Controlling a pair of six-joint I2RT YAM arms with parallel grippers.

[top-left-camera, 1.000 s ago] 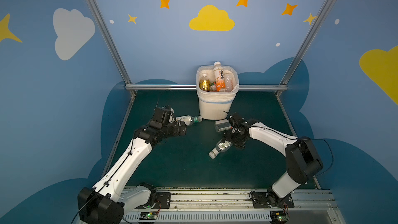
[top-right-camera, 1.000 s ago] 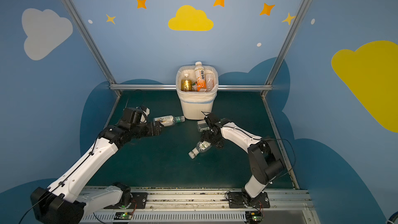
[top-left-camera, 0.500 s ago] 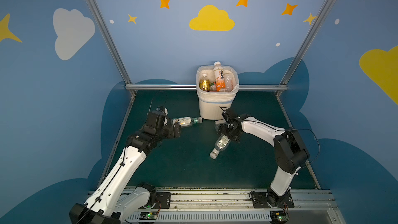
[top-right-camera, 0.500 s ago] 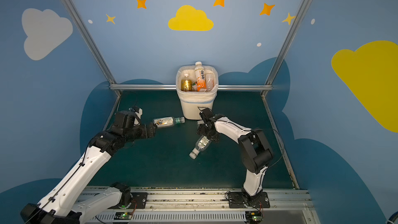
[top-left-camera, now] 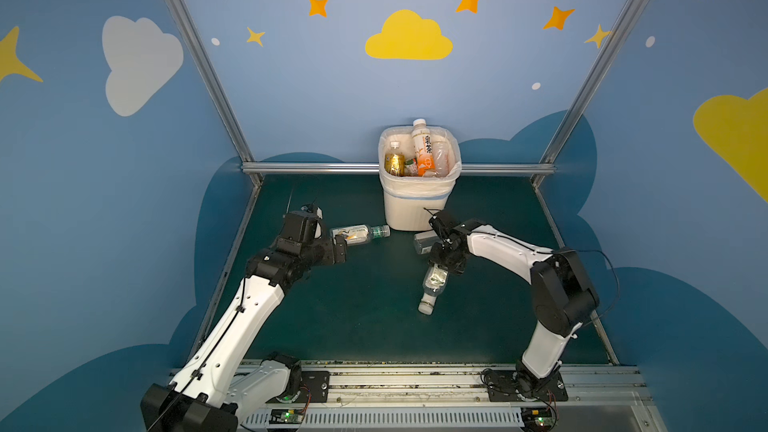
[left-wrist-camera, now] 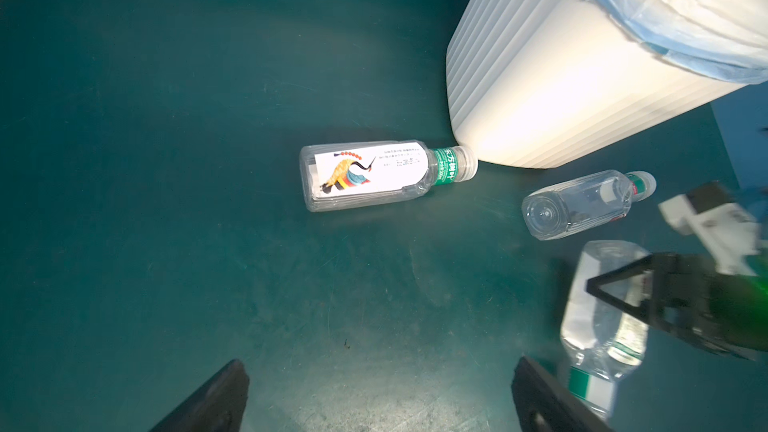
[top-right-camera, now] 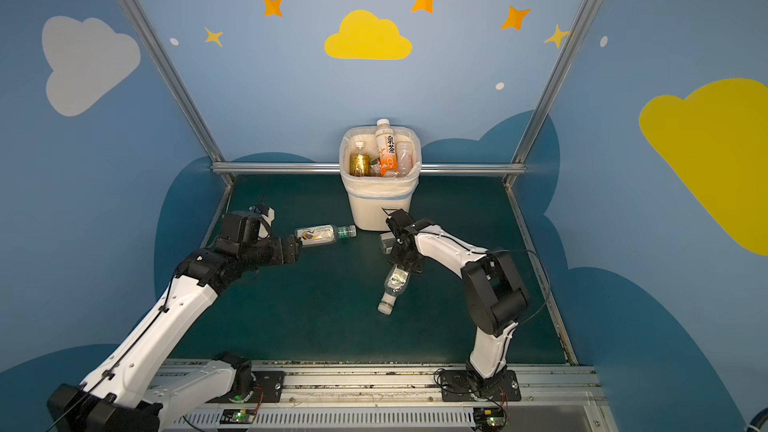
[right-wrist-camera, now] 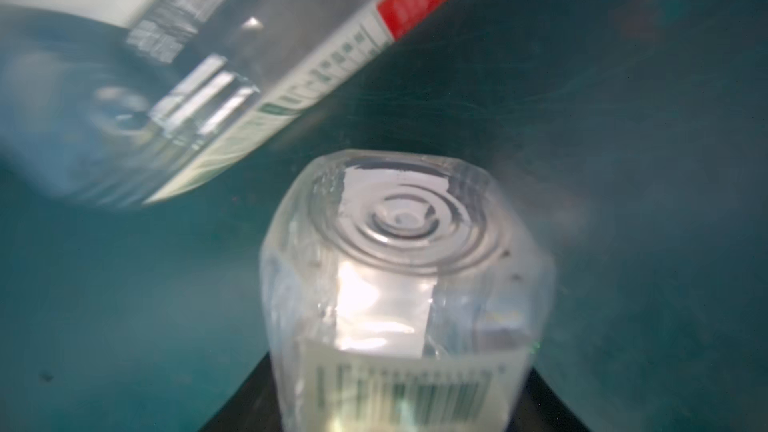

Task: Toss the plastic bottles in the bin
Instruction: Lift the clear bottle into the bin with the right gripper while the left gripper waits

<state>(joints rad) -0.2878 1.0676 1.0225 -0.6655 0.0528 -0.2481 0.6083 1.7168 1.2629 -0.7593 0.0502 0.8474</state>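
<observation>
Right wrist view is showing the right gripper (right-wrist-camera: pixel 395 409) clamping a white-capped bottle (right-wrist-camera: pixel 399 263). Its dark fingers (right-wrist-camera: pixel 241 409) are pressing against both sides of the clear body near the base, which is facing the camera. In both top views this bottle is lying low over the green table (top-left-camera: pixel 353 326) with its cap pointing toward the front edge and the gripper sitting on its far end. Whether it is resting on the surface or raised just off it, I cannot tell. A red-label bottle (top-left-camera: pixel 423 241) is lying on its side just beside that gripper, between it and the foot of the bin (top-left-camera: pixel 415 209). The left gripper (left-wrist-camera: pixel 382 401) is hovering well above the table with its jaws wide apart and holding nothing. It is pointing at a bird-label bottle (left-wrist-camera: pixel 374 174), with a stretch of bare table between the fingertips and the bottle's base. That bottle is lying on its side with its green-banded neck toward the bin and its cap right at the bin's bottom corner. The bin is standing at the back middle of the table against the rear rail. It is holding several bottles, a tall orange bottle (top-left-camera: pixel 424 147) sticking up above its bag-lined rim.
</observation>
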